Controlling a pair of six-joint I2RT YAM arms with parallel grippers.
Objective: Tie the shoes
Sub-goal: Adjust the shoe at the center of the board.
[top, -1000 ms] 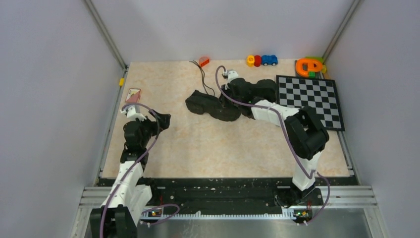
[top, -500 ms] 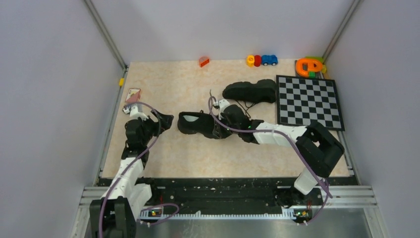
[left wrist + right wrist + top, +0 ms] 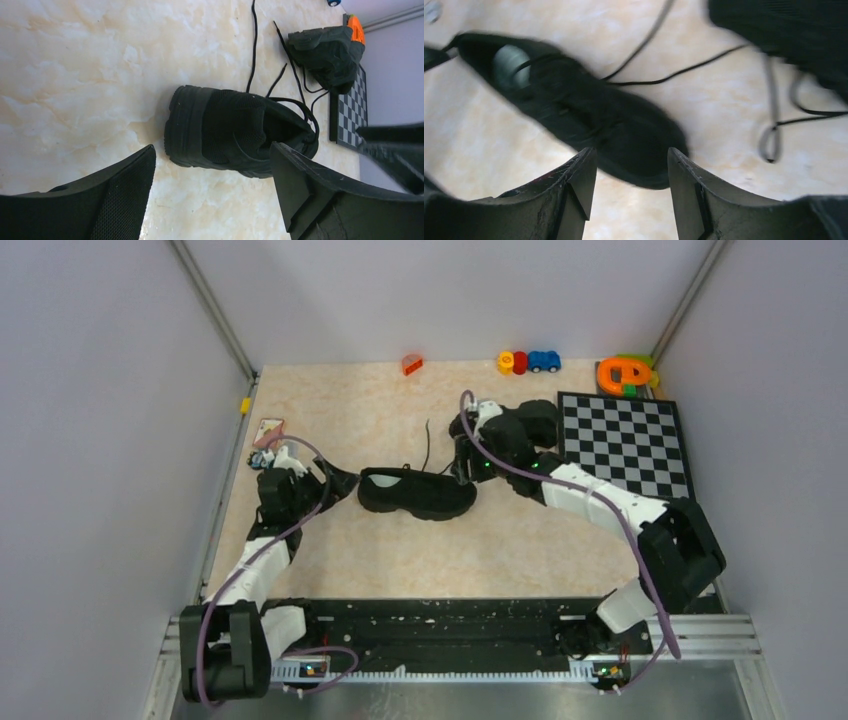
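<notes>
One black shoe (image 3: 415, 492) sits upright mid-table, its heel toward my left gripper (image 3: 342, 485). That gripper is open and holds nothing. In the left wrist view the shoe's heel (image 3: 225, 132) sits just beyond my spread left gripper (image 3: 212, 152). The second shoe (image 3: 538, 420) sits further back, partly hidden behind my right arm. My right gripper (image 3: 466, 466) hovers open above the near shoe's toe (image 3: 624, 135), apart from it, jaws empty (image 3: 631, 167). Loose black laces (image 3: 674, 75) trail untied across the table. A pale insole (image 3: 509, 60) shows in the near shoe.
A checkerboard mat (image 3: 625, 445) lies at the right. Small toys (image 3: 530, 362), an orange block (image 3: 412, 364) and an orange-green toy (image 3: 625, 373) line the back edge. A small card (image 3: 268, 430) lies at the left edge. Grey walls close in both sides.
My right gripper pulled one shoe away from the other toward the front left, then opened, let it go and drew back. My left gripper moved closer to that shoe's heel.
</notes>
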